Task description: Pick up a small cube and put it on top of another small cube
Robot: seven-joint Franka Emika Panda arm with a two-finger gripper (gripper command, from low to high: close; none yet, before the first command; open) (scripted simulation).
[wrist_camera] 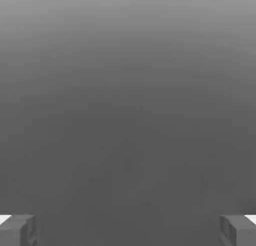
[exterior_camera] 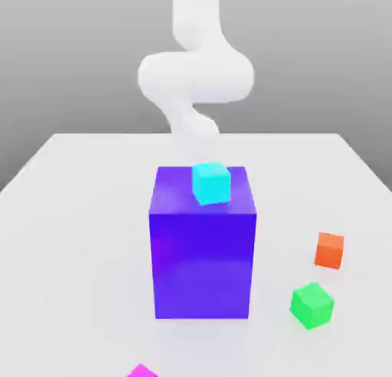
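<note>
With twelve o'clock taken as the upper edge of the exterior view and the large blue-purple block (exterior_camera: pixel 203 264) as the centre of the dial, the small magenta cube (exterior_camera: pixel 142 372) is seen at seven o'clock, cut off by the picture's edge. On the table (exterior_camera: pixel 84 237), the green cube (exterior_camera: pixel 312 305) is found near four o'clock and the orange cube (exterior_camera: pixel 329 250) at three. A cyan cube (exterior_camera: pixel 211 182) is seen on top of the block. The arm (exterior_camera: pixel 197 77) is seen at twelve o'clock, and the fingers (wrist_camera: pixel 19 230) are spread wide in the hand view, with nothing gripped between them.

The pick is judged to be yet to come. If the magenta cube is approached by a low, straight path, the tall block could be struck and the cyan cube knocked off; a high or wide route is called for. Because the magenta cube is turned cornerwise, it could be pinched on its edges and spun away unless the fingers are aligned with its faces. Which cube is meant as the base cannot be told; if it is placed off-centre, or released too high, the stack could be toppled.
</note>
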